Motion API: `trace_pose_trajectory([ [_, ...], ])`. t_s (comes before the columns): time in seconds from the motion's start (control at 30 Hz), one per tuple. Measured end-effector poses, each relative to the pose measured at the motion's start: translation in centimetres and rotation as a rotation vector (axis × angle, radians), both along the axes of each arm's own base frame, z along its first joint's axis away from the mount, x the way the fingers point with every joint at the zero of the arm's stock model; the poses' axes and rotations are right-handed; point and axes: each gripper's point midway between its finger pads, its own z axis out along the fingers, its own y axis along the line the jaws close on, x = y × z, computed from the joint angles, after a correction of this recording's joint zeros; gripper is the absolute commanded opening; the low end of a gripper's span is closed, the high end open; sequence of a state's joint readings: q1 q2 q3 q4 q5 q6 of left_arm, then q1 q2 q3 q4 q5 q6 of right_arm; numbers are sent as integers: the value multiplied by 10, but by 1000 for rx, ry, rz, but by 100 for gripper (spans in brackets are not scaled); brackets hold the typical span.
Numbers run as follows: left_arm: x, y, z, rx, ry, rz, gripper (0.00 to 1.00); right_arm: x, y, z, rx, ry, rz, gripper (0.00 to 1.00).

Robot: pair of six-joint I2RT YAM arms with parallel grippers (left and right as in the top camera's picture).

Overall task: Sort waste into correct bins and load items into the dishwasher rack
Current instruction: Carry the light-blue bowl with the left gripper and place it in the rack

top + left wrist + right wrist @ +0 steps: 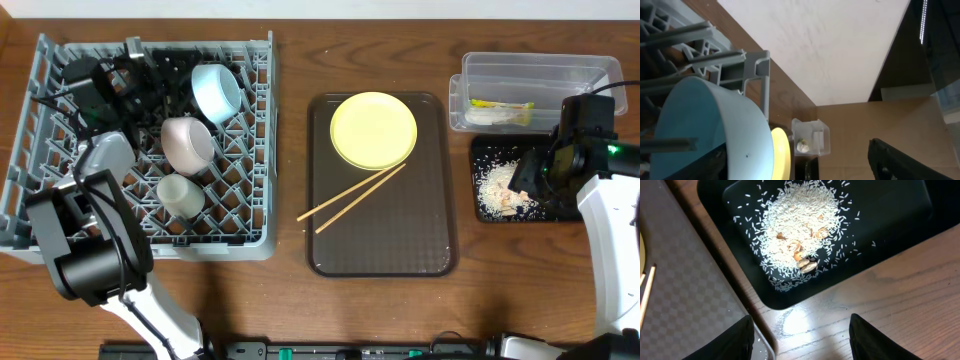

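**Nearly loaded: plate and chopsticks lie on the brown tray, both arms empty-handed**

Largest first: the grey dishwasher rack point(230, 190), a stiff plastic lattice of upright pegs, sits at the left of the wood-grain worktop point(290, 60). It carries the light blue bowl point(215, 92), the pale pink bowl point(187, 143) and the small white cup point(181, 195), all tipped on their sides among the pegs.

The left gripper point(165, 75) hangs over the rack beside the blue bowl. Its jaws look released, since the wrist view shows one dark finger standing well clear of the bowl's smooth wall. If that arm swings as it leaves, it could nudge the leaning bowl off its pegs.

The brown tray point(400, 235), textured and shallow, is in the middle of the worktop. It holds the round yellow plate point(373, 129), which lies flat and glossy with a low rim. Jaws may skate off that rim or push the plate along rather than lift it.

The clear container point(560, 75) holds the crumpled yellow-green wrapper point(502, 106). The black tray point(490, 150) in front of it holds the rice point(795, 230), a loose grainy heap with stray grains near the rim. The right gripper point(799, 342) hovers over the worktop just beside that tray, jaws spread and empty. A careless sweep could jolt the tray and scatter grains.

The chopsticks point(350, 195) are thin, pale and wooden. They lie splayed on the brown tray with their far tips close to the plate. They could roll, only one might be caught, or they could drop through the lattice.
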State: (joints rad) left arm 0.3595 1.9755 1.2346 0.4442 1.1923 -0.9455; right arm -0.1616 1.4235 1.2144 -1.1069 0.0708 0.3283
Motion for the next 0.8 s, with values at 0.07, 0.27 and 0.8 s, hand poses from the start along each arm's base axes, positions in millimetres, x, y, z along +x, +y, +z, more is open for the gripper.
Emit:
trace_pose_trajectory([
  [0.07,0,4,1,4,6,16,88,0,0,0,0,0,0,59],
  [0.27,-7,33,-13,47,96,122,89,-1,0,0,1,4,0,59],
  [0.8,-24,81,5,262,18,244,91,-1,0,0,1,3,0,59],
])
